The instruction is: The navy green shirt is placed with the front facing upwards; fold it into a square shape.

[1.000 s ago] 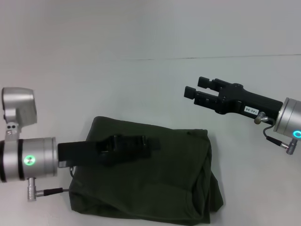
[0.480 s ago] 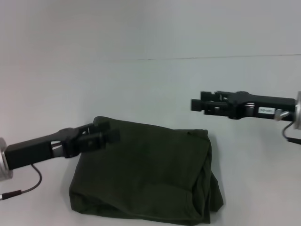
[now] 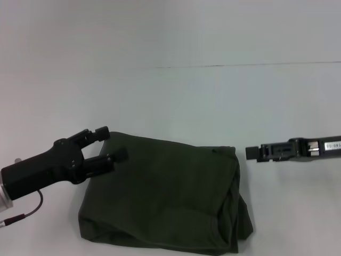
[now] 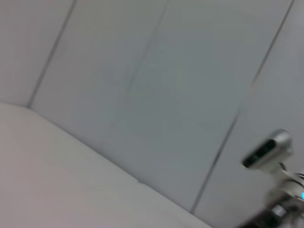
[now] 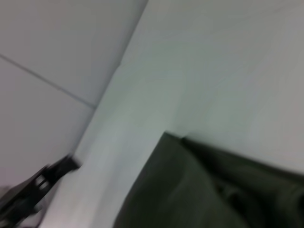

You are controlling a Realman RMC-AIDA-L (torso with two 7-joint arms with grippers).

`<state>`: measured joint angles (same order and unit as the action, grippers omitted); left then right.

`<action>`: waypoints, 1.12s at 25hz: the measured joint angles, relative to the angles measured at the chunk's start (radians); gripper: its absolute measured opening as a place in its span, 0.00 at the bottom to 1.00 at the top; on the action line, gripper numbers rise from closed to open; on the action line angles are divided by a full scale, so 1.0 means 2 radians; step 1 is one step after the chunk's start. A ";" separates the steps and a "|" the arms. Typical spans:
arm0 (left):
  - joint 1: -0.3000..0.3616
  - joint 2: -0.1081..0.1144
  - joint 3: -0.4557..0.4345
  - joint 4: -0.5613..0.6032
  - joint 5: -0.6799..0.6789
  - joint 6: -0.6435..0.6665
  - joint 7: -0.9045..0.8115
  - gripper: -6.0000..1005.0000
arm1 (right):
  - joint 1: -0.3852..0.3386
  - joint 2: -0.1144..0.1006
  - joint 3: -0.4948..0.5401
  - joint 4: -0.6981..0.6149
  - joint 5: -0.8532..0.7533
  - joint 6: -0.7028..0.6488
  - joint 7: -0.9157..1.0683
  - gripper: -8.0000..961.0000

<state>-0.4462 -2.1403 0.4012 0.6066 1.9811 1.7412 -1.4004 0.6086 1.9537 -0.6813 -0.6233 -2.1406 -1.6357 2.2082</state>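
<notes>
Folding looks finished; both arms hang clear of the navy green shirt [image 3: 165,194].
Left gripper [image 3: 109,144] jaws released, empty; right gripper [image 3: 250,153] jaws: cannot tell, but empty; next, the right arm reaches for the shirt's right edge.

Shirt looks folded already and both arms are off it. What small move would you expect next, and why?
Probably the right arm reaches for the shirt's right edge to grip it. The dark olive-green cotton shirt lies as a roughly square bundle on the white table. The left claw hangs open at its far left corner, gripping nothing; the right claw sits clear of its right edge.

The navy green shirt [image 3: 170,197] was matt, soft woven cloth, creased at its folds. Both grippers, left gripper [image 3: 109,144] and right gripper [image 3: 251,153], appeared matt black plastic. The table [image 3: 170,101] was smooth, matt white.
</notes>
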 joint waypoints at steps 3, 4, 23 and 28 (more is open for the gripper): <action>0.000 -0.008 -0.011 -0.007 -0.010 -0.015 0.033 0.95 | -0.001 0.005 0.001 0.012 0.000 -0.012 -0.005 0.81; 0.000 -0.011 -0.014 -0.011 -0.017 -0.019 0.045 0.95 | -0.001 0.006 0.001 0.017 0.000 -0.011 -0.009 0.81; -0.005 -0.013 -0.019 -0.054 -0.077 -0.065 0.104 0.95 | 0.006 0.021 -0.018 0.055 -0.013 0.068 -0.004 0.81; -0.006 -0.013 -0.021 -0.054 -0.078 -0.065 0.104 0.95 | 0.010 0.032 -0.051 0.057 -0.013 0.099 -0.003 0.81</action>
<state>-0.4574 -2.1659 0.3589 0.4985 1.8258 1.6110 -1.1927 0.6289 2.0187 -0.7833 -0.5091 -2.1675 -1.4368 2.2015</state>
